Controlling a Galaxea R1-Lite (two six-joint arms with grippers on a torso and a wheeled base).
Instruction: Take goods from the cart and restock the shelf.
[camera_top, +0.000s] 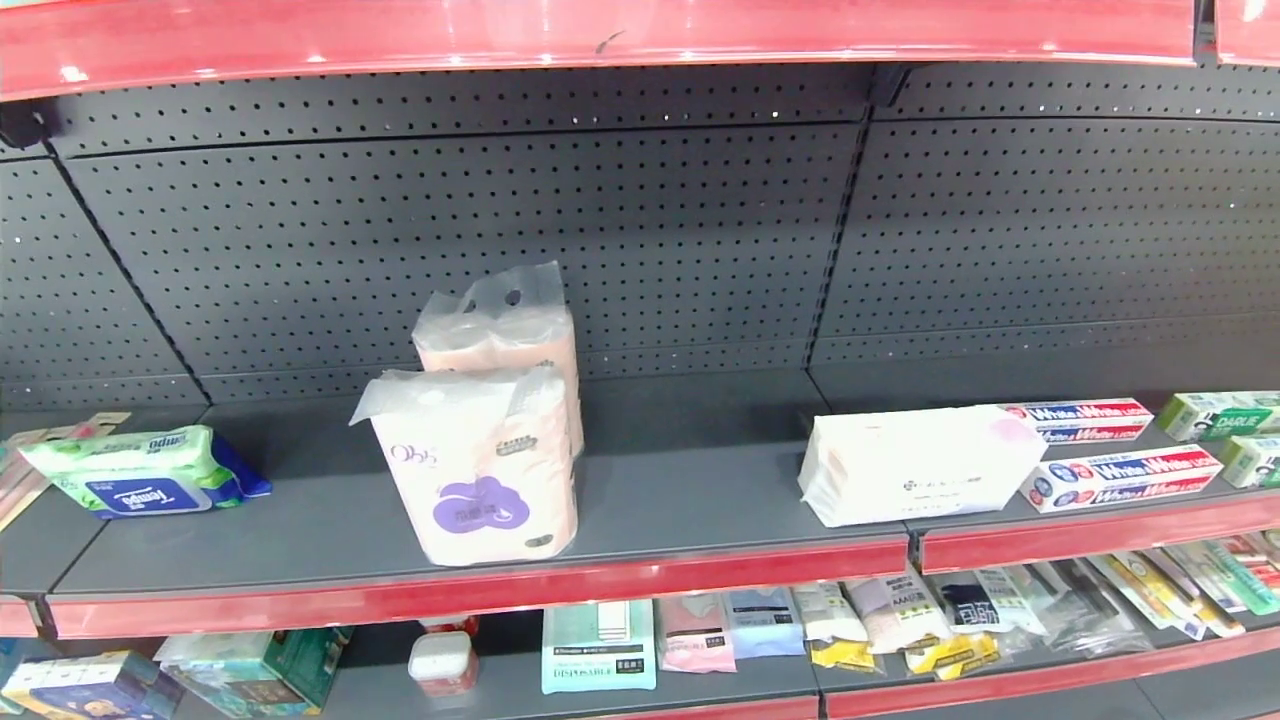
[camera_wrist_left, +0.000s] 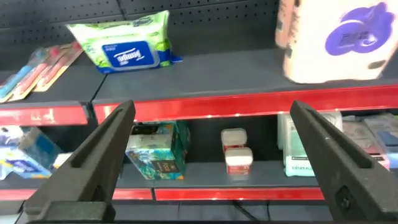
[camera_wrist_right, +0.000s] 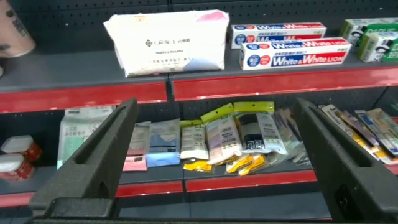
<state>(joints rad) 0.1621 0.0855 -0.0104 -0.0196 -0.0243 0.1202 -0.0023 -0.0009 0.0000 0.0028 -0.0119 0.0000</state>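
Observation:
Two packs of toilet rolls (camera_top: 490, 450) stand one behind the other on the grey shelf (camera_top: 690, 500), the front one near the red edge. A white tissue pack (camera_top: 915, 465) lies to their right, a green and blue wipes pack (camera_top: 150, 470) to their left. My left gripper (camera_wrist_left: 211, 155) is open and holds nothing; it hangs in front of the shelf edge, below the wipes pack (camera_wrist_left: 124, 40) and the front roll pack (camera_wrist_left: 339, 40). My right gripper (camera_wrist_right: 217, 152) is open too, nothing in it, in front of the lower shelf below the white tissue pack (camera_wrist_right: 168, 42).
Toothpaste boxes (camera_top: 1120, 475) and green boxes (camera_top: 1220, 415) lie at the shelf's right end, toothbrush packs (camera_top: 30, 465) at the far left. The lower shelf (camera_top: 700, 685) carries small packets, masks and boxed goods. A red-edged shelf (camera_top: 600, 30) overhangs above.

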